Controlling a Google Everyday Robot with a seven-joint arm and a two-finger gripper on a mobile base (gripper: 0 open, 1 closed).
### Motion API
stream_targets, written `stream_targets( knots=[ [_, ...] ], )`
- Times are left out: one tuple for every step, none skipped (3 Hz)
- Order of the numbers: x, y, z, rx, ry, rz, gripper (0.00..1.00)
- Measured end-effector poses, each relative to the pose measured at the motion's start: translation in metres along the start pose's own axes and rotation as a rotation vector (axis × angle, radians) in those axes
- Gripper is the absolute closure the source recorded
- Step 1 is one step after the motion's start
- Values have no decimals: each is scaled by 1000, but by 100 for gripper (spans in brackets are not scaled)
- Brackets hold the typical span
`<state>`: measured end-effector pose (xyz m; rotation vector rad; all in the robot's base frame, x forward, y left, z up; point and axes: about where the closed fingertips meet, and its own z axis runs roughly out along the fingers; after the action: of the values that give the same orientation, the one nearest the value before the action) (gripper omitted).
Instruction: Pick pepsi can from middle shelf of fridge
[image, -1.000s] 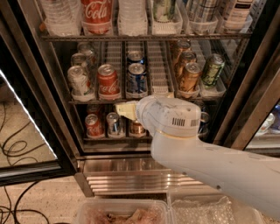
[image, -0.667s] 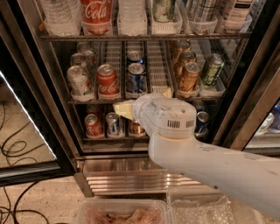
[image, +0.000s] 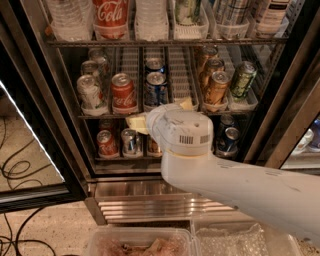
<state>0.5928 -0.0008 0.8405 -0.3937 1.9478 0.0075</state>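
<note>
The pepsi can (image: 156, 90) is dark blue with a silver top. It stands at the front of a white slotted lane on the middle shelf (image: 135, 114) of the fridge (image: 60, 100), with a second blue can (image: 154, 65) behind it. My gripper (image: 160, 113) is just below and in front of the pepsi can, at the shelf's front edge. It is open, with one yellowish finger (image: 135, 123) to the lower left and the other (image: 186, 103) to the right of the can. It holds nothing.
A red Coca-Cola can (image: 123, 93) and a silver can (image: 90, 93) stand left of the pepsi can. Bronze-gold cans (image: 216, 88) and a green can (image: 243, 80) stand right. Bottles fill the rack above, more cans the rack below. Plastic bins (image: 140, 242) sit near the floor.
My arm has shifted left and a little forward, bringing the open gripper closer under the pepsi can. The cans have not moved.
</note>
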Motion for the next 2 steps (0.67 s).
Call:
stream_targets(
  knots=[
    [-10,14,20,45,-9,17,0],
    [-11,-5,23,125,10,-44,0]
  ],
)
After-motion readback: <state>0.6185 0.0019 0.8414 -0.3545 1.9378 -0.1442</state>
